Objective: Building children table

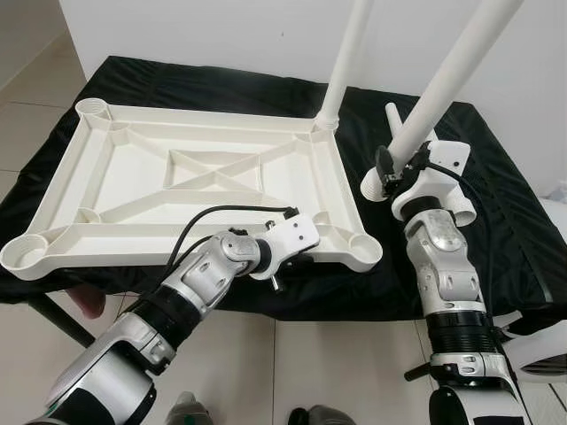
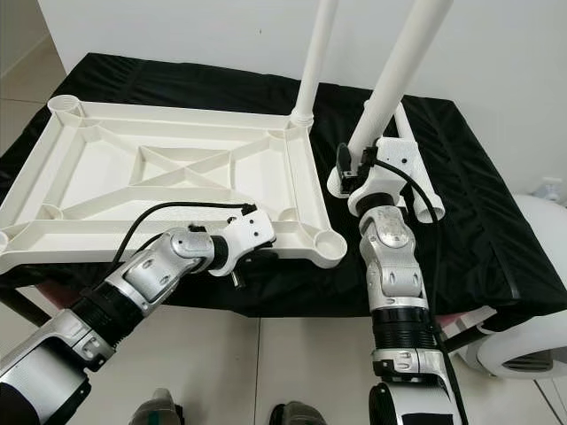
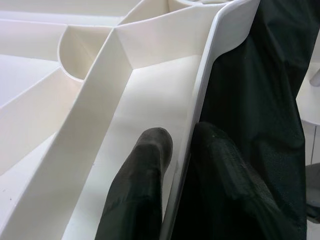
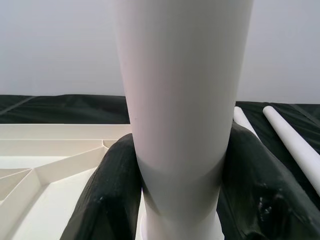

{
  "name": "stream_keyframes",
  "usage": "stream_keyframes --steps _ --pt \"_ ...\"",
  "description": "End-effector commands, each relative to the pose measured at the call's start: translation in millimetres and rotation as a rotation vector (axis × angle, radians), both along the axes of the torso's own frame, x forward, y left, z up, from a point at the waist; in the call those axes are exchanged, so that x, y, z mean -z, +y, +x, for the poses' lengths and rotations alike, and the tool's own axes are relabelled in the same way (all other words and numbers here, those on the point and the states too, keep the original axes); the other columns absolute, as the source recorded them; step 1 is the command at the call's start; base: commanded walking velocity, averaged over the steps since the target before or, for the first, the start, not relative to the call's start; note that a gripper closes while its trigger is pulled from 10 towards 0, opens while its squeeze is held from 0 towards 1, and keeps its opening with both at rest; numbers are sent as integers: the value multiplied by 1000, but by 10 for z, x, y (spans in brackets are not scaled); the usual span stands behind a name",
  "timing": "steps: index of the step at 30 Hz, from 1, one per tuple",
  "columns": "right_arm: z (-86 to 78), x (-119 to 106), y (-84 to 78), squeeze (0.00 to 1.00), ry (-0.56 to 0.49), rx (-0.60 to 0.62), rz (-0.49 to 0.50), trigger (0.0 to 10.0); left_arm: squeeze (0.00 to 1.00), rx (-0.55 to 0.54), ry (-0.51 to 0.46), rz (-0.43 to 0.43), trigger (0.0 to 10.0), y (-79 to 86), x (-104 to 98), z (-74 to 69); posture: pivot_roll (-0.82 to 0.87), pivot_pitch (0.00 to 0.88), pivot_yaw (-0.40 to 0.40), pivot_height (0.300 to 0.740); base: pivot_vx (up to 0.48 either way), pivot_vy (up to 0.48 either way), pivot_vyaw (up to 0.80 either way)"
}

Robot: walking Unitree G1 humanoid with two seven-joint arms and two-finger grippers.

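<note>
Left gripper (image 3: 177, 155): nearest, at the near long edge of the tabletop; its fingers (image 3: 140, 185) are pinched on the rim, one inside the wall, one outside against the cloth.
Right gripper (image 4: 177, 170): beside the near right corner of the tabletop, closed around a white leg that it holds upright, tilted a little to the right.
Held leg (image 1: 443, 84): its lower end sits just beside the near right socket (image 1: 363, 248), apart from it as far as I can tell.
Tabletop (image 1: 190, 181): white plastic, upside down with its ribs showing, lying flat on the table.
Table (image 1: 496, 221): covered with a black cloth.
Spare legs (image 2: 416, 164): two white tubes lying on the cloth behind the right gripper.
Fitted leg (image 1: 341, 66): standing upright in the far right corner socket.
Wall (image 1: 221, 31): white, behind the table.
</note>
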State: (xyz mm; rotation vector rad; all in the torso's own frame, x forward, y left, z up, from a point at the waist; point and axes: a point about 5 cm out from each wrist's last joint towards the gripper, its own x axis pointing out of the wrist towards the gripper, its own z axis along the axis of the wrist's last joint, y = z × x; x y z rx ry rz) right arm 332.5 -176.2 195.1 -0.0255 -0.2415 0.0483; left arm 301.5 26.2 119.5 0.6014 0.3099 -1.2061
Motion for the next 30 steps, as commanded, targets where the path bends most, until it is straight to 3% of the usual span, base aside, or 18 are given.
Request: stream_keyframes --steps 1,6,9,14,30 --pt "-19 -6 -25 0 2 -5 -13 10000 0 136 95 54 10000 -38 89 -116 26 0 -72 740 0 0 0" --pt "-47 29 4 0 20 -34 -17 10000 0 90 82 47 10000 -54 69 -74 27 2 -73 740 0 0 0" --pt "-115 114 55 0 72 -77 -30 10000 0 17 67 49 10000 -43 57 5 23 16 -73 740 0 0 0" --pt "-193 202 90 0 142 -125 -37 10000 0 -16 64 57 10000 26 55 61 21 24 -69 740 0 0 0" --pt "-377 129 86 0 174 -266 20 10000 0 -58 61 64 10000 101 33 141 13 41 -62 740 0 0 0"
